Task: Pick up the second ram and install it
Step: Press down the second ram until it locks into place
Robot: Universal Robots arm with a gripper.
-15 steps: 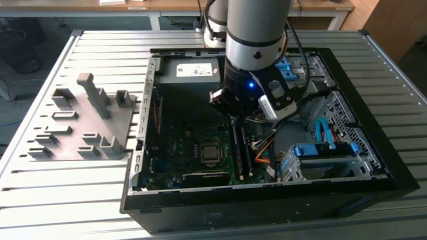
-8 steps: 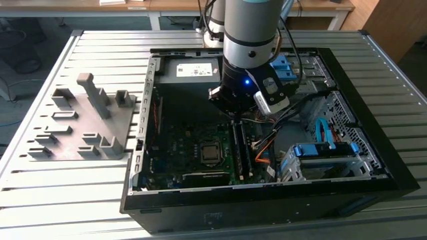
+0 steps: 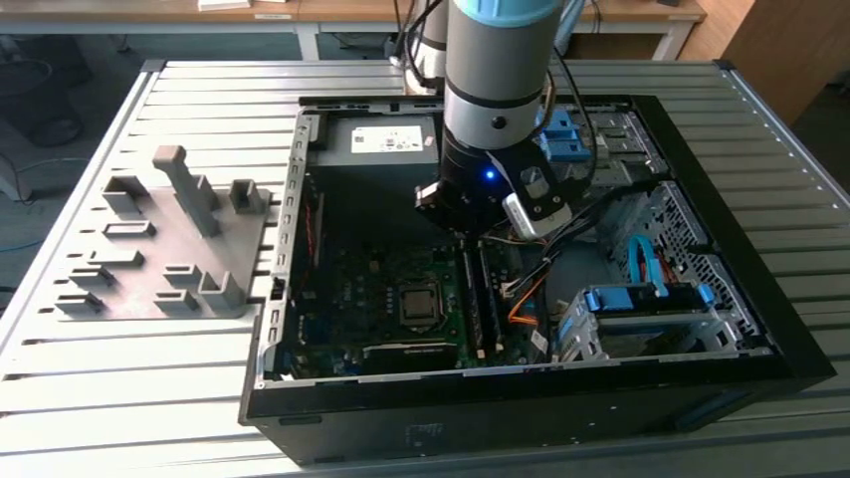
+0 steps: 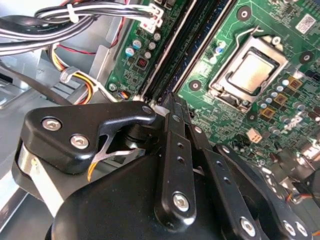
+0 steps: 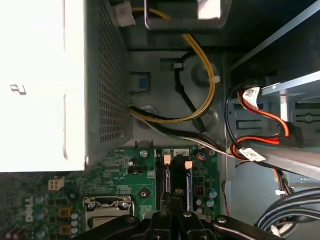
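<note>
My gripper [image 3: 468,237] is down inside the open computer case, above the motherboard [image 3: 365,289]. Its black fingers are shut together in both wrist views [image 4: 169,100] [image 5: 173,202]. The fingertips sit at one end of the long memory slots, beside a white latch [image 4: 160,107]. The second ram [image 3: 475,294] [image 4: 187,47] stands on edge in a slot that runs away from the fingertips, close beside a near-identical stick [image 5: 190,186]. I cannot tell whether the tips touch its top edge or hover just over it.
The processor socket [image 4: 252,72] lies next to the slots. Cable bundles [image 4: 90,17] [image 5: 200,112] hang close to the gripper. The power supply [image 3: 378,139] and blue drive cages [image 3: 651,299] fill the case's sides. A grey fixture plate [image 3: 166,244] lies at the exterior view's left.
</note>
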